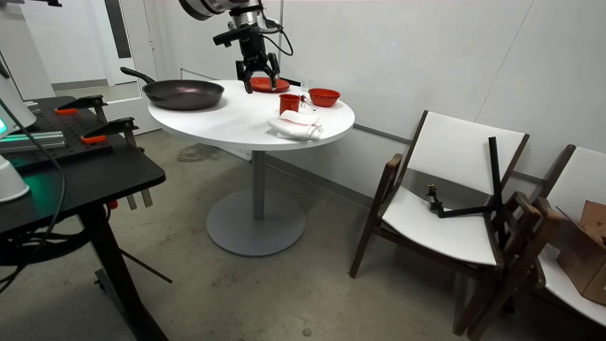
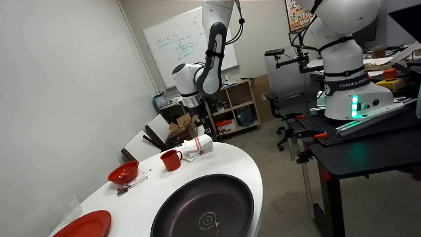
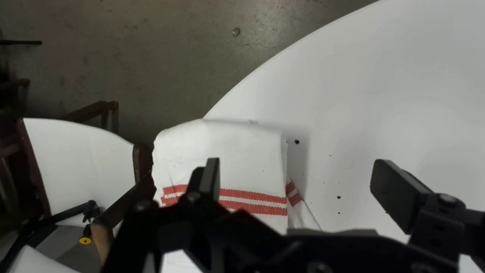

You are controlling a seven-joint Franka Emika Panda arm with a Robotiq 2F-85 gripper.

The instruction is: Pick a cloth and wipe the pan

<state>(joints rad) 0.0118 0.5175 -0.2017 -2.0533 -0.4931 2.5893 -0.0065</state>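
Cloth point(image 3: 231, 155), white, red-striped, folded, near the edge of the table point(image 3: 363, 110). Gripper point(image 3: 297, 167), jaws apart, nothing held; best centred over the folds before lowering.

We see a smooth, rounded white arm point(image 2: 215, 13), its glossy black panel point(image 2: 213, 62) lettered FRANKA EMIKA, black cables point(image 2: 242, 21), a glowing green light strip point(image 2: 354, 106) and an angular black gripper point(image 1: 261, 87).

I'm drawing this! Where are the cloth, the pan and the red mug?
Cloth point(image 3: 248, 165), in the wrist view: its white folded top.
Pan point(image 2: 201, 204), in an exterior view: its dark inside.
Red mug point(image 2: 170, 161), in an exterior view: its side.
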